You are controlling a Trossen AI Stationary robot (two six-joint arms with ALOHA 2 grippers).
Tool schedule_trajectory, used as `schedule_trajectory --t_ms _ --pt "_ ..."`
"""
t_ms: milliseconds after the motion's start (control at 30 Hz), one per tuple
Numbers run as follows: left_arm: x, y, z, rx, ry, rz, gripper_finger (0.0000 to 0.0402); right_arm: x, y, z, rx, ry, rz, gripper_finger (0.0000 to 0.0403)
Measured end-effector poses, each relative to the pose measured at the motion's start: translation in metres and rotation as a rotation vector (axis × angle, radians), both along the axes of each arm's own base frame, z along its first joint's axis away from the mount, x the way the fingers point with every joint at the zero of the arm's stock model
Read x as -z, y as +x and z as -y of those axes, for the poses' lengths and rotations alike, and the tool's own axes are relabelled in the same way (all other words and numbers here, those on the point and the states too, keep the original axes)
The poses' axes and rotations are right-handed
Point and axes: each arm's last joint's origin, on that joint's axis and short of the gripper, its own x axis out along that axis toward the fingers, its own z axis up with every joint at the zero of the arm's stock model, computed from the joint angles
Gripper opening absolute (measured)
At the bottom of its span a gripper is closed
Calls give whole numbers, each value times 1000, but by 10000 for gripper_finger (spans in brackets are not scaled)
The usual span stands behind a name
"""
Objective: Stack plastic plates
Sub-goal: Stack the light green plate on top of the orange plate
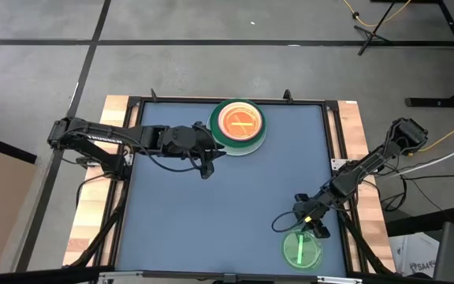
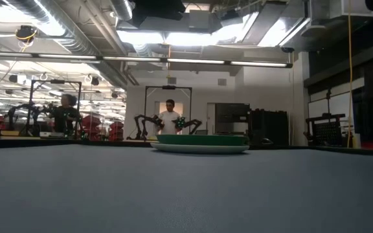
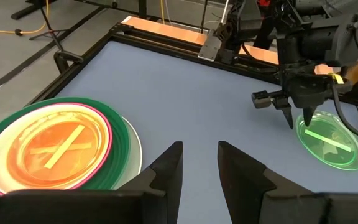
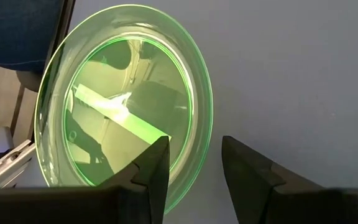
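Mat centre open, plate stack far edge, green plate near corner

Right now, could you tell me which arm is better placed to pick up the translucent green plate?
The right. Its gripper hangs open right over the translucent green plate, at its rim. The left gripper sits across the table beside the plate stack.

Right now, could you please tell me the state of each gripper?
Left gripper: open, holding nothing, beside the plate stack.
Right gripper: open, over the green plate's rim, not gripping.
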Motion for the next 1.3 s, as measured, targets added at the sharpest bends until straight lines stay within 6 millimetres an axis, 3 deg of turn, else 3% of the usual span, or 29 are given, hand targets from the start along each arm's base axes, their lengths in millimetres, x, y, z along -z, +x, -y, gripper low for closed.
schedule_trajectory --t_ms 967,1100,1300 --pt "0 0 0 -1 1 -1 94 15 7 -8 -17 26 -44 137" --pt "0 0 0 1 3 -1 94 15 7 -8 -14 21 -42 114" --pt "0 0 2 19 24 -6 94 16 8 -7 -5 9 -37 49"
